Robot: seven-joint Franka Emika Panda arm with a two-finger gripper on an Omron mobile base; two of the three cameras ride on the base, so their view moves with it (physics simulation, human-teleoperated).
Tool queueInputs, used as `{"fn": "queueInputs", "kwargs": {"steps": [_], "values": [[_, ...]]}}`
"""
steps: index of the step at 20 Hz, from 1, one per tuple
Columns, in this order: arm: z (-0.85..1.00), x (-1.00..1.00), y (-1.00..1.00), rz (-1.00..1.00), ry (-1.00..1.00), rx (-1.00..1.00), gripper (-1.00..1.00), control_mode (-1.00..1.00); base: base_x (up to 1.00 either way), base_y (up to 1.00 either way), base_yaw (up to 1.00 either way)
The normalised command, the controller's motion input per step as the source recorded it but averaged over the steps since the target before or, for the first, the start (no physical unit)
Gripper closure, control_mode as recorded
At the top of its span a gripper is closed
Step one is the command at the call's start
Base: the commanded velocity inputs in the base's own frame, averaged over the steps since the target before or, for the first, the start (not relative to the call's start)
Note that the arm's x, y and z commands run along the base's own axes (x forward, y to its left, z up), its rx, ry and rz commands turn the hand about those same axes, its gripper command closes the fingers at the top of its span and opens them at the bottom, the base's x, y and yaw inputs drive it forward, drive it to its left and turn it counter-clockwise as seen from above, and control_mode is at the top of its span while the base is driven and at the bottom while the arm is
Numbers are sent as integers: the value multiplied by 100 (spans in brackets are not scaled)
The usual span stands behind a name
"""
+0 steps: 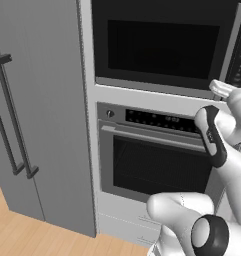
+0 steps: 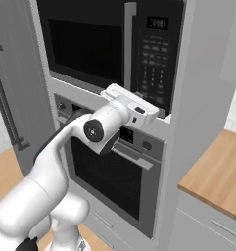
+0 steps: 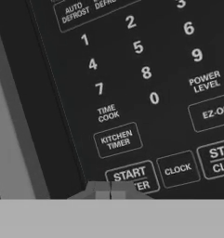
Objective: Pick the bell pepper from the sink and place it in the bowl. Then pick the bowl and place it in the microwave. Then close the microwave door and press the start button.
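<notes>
**A:** ok so where's the gripper (image 3: 110,190) at? From the hand camera I just see two grey tips pinched right together, no gap, nothing between them.

**B:** yep, jaws fully closed and empty. They're sitting right at the START button (image 3: 130,177) on the button panel (image 2: 153,63), covering its bottom edge. Can't say for sure if they're actually touching it or just a hair off.

**A:** and the microwave (image 1: 164,45)?

**B:** microwave door (image 2: 82,44) is closed, flush with the front, dark window facing out. Steel strip (image 2: 129,46) runs down its right edge, with the panel just right of that. Can't see inside through the glass, so no idea about the bowl or the pepper from here.

**A:** what's around START?

**B:** KITCHEN TIMER (image 3: 117,140) above it, CLOCK (image 3: 177,169) to its right, number keys higher up.

**A:** rest of the scene?

**B:** oven (image 1: 154,150) with the bar handle directly below the microwave, tall grey fridge (image 1: 37,110) on the left, wooden counter (image 2: 217,171) off to the right. The arm (image 2: 56,171) reaches up from the base toward the panel's lower end.
</notes>
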Motion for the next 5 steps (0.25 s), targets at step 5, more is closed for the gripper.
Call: {"fn": "queueInputs", "kwargs": {"steps": [5], "values": [[15, -92, 0, 2, -19, 0, 100, -100, 0, 0, 0]]}}
